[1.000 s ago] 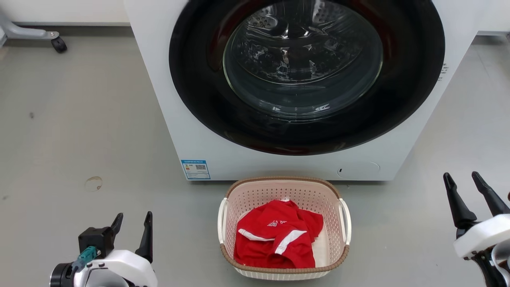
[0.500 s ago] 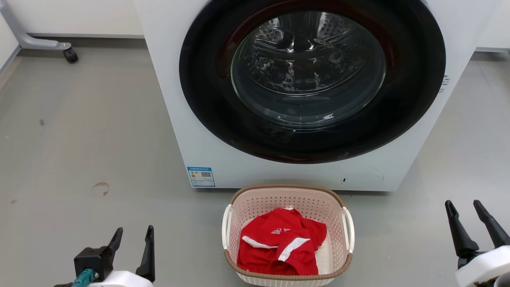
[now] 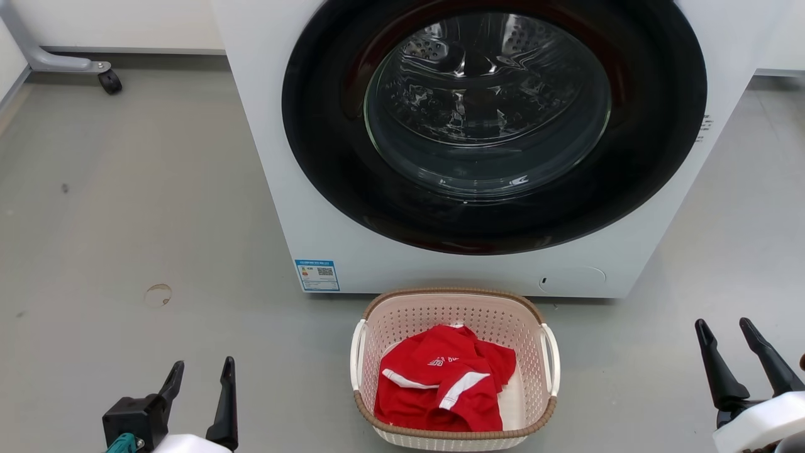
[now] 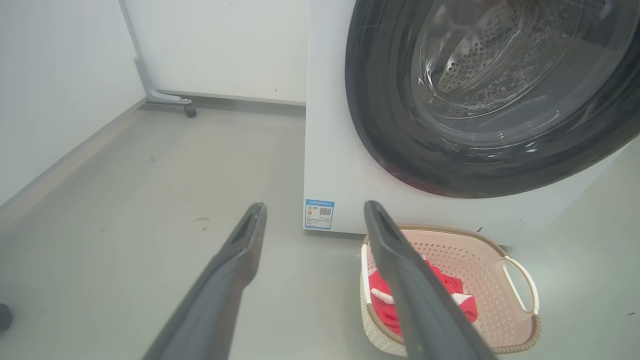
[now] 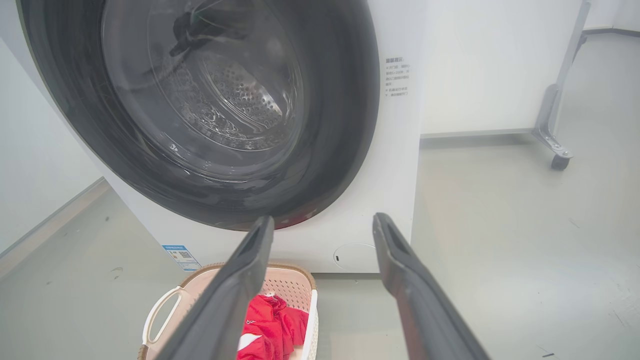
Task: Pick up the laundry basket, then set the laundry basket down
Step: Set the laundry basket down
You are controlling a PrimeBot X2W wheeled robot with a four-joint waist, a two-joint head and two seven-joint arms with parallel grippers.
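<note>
The robot's left hand and right hand hang at the near corners of the head view. Each has its two dark fingers spread wide with nothing between them, and both are well apart from the laundry basket. The basket stands on the grey floor between the two hands, just in front of the white washer, with a red garment crumpled inside.

The lift appears not yet begun. A clean pickup would likely bring each hand inward and down to its own side, the left handle and the right handle. Closing on both together and raising evenly should hold the light perforated basket level and clear of the washer's front. Gripping one side alone risks tipping the garment out.

A blue-edged sticker with a square code sits at the washer's lower left corner, its text too small to read. White lettering on the garment is folded and illegible, as is the small dark print on the washer's right side.
</note>
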